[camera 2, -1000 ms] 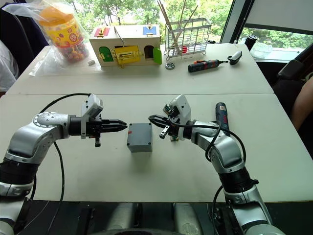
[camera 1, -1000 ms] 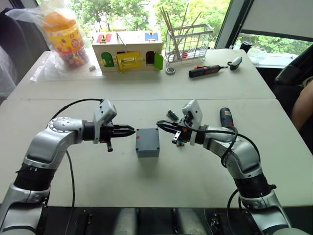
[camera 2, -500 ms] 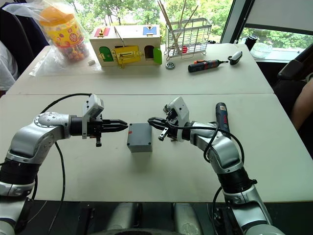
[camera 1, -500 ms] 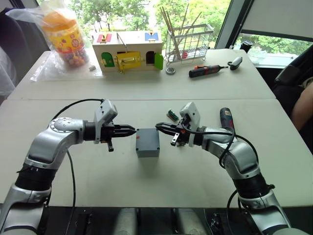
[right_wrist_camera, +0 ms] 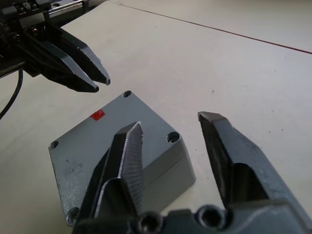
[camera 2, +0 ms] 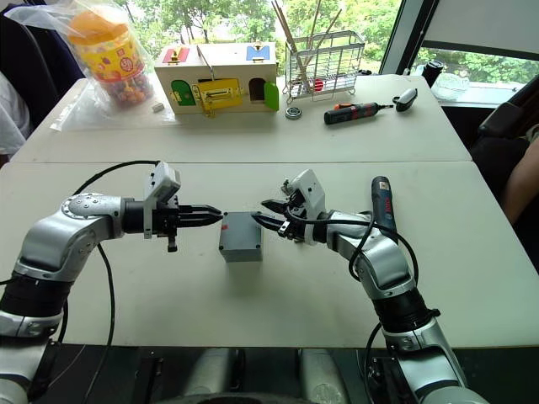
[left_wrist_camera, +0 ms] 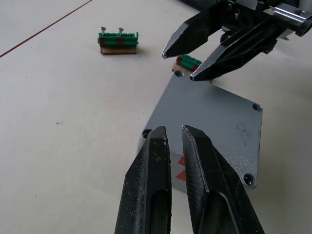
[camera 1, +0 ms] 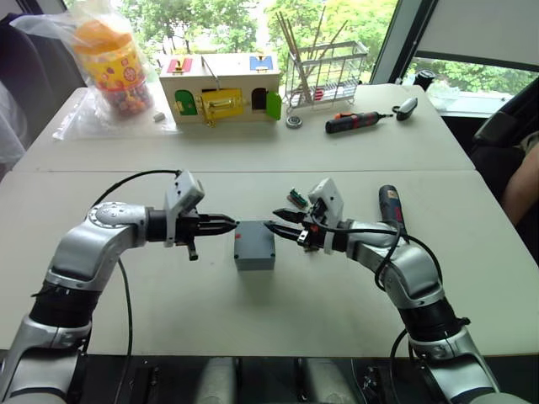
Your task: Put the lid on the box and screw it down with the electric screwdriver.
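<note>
Surface (camera 1: 253,303): white, carries everything. Wooden toy house (camera 1: 221,88) stands far beyond both hands, with a wire rack (camera 1: 327,74) holding sticks beside it and a bagged candy jar (camera 1: 112,66) to its left.

Box (camera 2: 240,235): grey, lid (left_wrist_camera: 214,126) already seated on top, sitting between the two hands. Contents hidden by the lid.

Left hand (camera 1: 226,225): fingers nearly pressed together, tips just beside the box's left edge.
Right hand (camera 2: 263,213): fingers spread, tips at the box's right edge.

Electric screwdriver (camera 2: 381,202): lying flat, behind the right forearm, untouched.

Two small green terminal blocks, one (left_wrist_camera: 118,40) just beyond the right hand.
</note>
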`<state>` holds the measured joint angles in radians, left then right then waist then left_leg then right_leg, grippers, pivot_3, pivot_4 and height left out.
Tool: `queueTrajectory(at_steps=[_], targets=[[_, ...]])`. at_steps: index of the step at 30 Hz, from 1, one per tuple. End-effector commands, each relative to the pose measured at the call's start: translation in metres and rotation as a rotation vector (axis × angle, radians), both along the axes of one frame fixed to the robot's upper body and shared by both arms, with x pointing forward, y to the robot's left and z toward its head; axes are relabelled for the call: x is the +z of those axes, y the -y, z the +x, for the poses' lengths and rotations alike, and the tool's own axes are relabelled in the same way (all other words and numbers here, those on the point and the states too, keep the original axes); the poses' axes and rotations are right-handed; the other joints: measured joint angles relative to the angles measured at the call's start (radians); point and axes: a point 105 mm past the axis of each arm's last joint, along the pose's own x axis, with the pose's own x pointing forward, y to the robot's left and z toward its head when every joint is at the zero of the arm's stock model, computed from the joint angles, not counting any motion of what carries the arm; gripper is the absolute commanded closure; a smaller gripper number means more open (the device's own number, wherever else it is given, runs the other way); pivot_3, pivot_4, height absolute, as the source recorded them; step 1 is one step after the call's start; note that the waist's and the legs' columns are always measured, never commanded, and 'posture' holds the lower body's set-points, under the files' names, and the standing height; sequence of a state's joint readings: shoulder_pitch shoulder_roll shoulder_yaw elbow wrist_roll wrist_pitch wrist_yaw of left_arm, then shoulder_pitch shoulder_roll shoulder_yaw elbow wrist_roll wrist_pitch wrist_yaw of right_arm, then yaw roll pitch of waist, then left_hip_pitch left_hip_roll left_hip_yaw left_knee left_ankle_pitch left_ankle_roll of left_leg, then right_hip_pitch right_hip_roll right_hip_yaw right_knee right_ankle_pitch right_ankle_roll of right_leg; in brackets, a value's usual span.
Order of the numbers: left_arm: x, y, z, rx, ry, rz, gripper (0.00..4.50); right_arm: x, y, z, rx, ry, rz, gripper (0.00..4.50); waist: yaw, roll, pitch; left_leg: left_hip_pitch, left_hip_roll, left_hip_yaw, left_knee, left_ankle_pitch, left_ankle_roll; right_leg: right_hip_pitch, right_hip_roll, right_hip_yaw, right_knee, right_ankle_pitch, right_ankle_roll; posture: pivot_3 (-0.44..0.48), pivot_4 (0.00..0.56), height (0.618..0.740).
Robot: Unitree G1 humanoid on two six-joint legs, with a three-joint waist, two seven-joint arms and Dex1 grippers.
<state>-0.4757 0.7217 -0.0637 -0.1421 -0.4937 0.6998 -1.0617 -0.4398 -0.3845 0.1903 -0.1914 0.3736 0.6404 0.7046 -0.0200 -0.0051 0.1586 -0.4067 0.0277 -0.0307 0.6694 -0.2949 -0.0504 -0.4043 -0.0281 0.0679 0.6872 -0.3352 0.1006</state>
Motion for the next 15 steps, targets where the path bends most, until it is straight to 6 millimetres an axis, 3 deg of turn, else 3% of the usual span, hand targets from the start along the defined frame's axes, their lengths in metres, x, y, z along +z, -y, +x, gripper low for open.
queueTrajectory(at_steps=[1, 3, 6, 10, 13, 15], targets=[[0.016, 0.008, -0.003, -0.039, 0.054, -0.029, 4.05, 0.022, 0.009, 0.005, -0.044, 0.081, 0.012, 0.55, 0.000, 0.000, 0.000, 0.000, 0.000, 0.000, 0.000, 0.000, 0.000, 0.000, 0.000, 0.000, 0.000, 0.000, 0.000, 0.000, 0.150, 0.736], [0.018, 0.013, -0.004, -0.063, 0.061, -0.033, 4.05, 0.036, 0.020, 0.004, -0.060, 0.095, 0.018, 0.04, 0.001, 0.000, 0.000, 0.000, 0.000, 0.000, 0.000, 0.000, 0.000, 0.000, 0.000, 0.000, 0.000, 0.000, 0.000, 0.000, 0.150, 0.736], [0.023, 0.026, -0.010, -0.143, 0.086, -0.034, 4.05, 0.068, 0.067, 0.009, -0.188, 0.064, -0.029, 0.04, 0.007, 0.000, 0.000, -0.001, 0.000, 0.000, 0.000, 0.000, 0.000, 0.000, -0.001, 0.000, 0.000, 0.000, 0.000, 0.000, 0.150, 0.736], [0.027, 0.038, -0.016, -0.238, 0.117, -0.022, 4.05, 0.086, 0.123, 0.013, -0.325, -0.049, -0.180, 0.04, 0.006, 0.000, 0.000, 0.000, -0.001, 0.000, 0.001, 0.000, 0.000, 0.001, -0.002, 0.000, 0.000, 0.000, 0.000, 0.000, 0.150, 0.736], [0.028, 0.050, -0.024, -0.319, 0.146, -0.009, 4.05, 0.089, 0.171, 0.018, -0.519, -0.211, -0.288, 0.04, 0.004, 0.001, 0.000, 0.000, -0.001, 0.000, -0.001, 0.000, 0.000, 0.000, 0.000, 0.000, -0.001, 0.000, 0.000, 0.000, 0.150, 0.736], [0.030, 0.058, -0.030, -0.366, 0.168, -0.013, 4.05, 0.074, 0.195, 0.009, -0.567, -0.406, -0.374, 0.04, 0.000, 0.000, 0.000, 0.000, -0.001, 0.001, -0.001, 0.000, 0.000, 0.000, 0.000, 0.001, -0.002, 0.000, 0.000, 0.000, 0.150, 0.736]])
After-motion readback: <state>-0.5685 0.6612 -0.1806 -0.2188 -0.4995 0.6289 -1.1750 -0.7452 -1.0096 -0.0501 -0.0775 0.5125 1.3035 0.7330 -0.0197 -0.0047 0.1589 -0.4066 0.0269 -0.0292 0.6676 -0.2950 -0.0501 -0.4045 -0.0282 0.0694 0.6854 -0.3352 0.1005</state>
